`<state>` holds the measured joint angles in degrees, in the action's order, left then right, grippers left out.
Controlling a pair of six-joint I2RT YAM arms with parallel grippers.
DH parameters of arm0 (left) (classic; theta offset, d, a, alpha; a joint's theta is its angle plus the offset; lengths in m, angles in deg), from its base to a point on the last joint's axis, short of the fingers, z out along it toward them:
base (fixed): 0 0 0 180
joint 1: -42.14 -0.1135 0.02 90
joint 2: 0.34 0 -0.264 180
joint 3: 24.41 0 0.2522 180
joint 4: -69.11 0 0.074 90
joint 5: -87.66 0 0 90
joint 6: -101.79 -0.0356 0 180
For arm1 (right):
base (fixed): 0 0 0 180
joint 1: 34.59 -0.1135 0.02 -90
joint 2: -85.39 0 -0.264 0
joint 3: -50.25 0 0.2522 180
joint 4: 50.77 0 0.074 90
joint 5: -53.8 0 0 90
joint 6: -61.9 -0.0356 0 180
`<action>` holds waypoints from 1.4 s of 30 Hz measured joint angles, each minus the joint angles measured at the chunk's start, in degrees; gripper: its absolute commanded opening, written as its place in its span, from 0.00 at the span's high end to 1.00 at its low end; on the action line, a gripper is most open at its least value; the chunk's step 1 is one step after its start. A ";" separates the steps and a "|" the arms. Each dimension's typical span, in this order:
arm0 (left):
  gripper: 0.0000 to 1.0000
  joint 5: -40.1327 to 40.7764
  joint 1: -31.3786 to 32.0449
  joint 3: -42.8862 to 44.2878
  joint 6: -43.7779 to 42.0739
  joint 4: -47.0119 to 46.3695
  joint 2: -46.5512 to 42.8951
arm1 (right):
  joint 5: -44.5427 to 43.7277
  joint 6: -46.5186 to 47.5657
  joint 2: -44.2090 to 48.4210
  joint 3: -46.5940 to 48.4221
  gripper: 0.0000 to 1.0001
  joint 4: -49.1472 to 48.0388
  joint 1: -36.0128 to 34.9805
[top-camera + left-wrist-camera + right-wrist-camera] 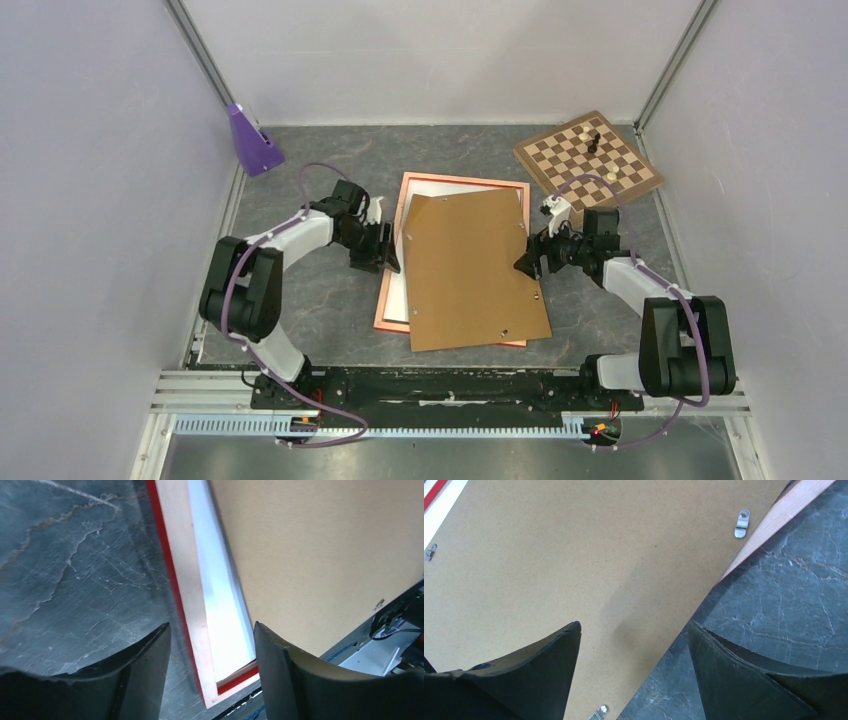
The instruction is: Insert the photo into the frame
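Top external, backing board (470, 270) askew over frame (465, 180); photo (398, 298) seemingly beneath

Top view: fixed high above and behind the arm bases (290, 385), which sit at its bottom edge. It faces forward and down, far enough to take in the whole table (330, 330), the frame (382, 305), the brown board (470, 270) and the chessboard (588, 155).
Left wrist view: just behind the left gripper (211, 630), looking steeply down between its spread fingers, very close to the frame's left rail (190, 605).
Right wrist view: just behind the right gripper (634, 627), looking down, very close to the board's right edge (574, 555) and a metal clip (742, 523).
Shared, top and left wrist: the frame's left side.
Shared, top and right wrist: the board's right edge.
Shared, both wrists: the board and frame, opposite edges.
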<state>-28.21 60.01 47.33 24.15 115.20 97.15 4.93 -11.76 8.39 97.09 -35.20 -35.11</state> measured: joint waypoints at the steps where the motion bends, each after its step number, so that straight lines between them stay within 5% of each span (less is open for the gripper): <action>1: 0.24 0.11 0.00 0.04 -0.02 0.00 -1.20 | 0.02 0.09 -0.02 -0.09 0.19 0.13 0.09; 9: 0.22 1.16 0.00 8.26 -0.94 -0.87 -3.65 | -1.07 1.31 -1.09 -0.17 0.19 1.14 2.21; 18: 0.24 -1.84 0.00 23.93 -3.08 -4.90 11.72 | 0.35 1.20 -5.73 -0.17 0.22 2.16 2.67; 31: 0.32 -4.37 0.00 33.83 -7.13 -5.99 24.46 | 10.45 1.84 -11.47 0.46 0.62 3.61 6.97; 42: 0.50 -7.96 0.00 35.65 -8.85 -6.32 27.02 | 14.36 2.56 -12.37 0.87 0.82 9.25 9.68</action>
<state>-36.16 60.01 82.98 15.30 108.89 124.17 19.29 -9.21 -3.98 97.97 -25.96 -25.42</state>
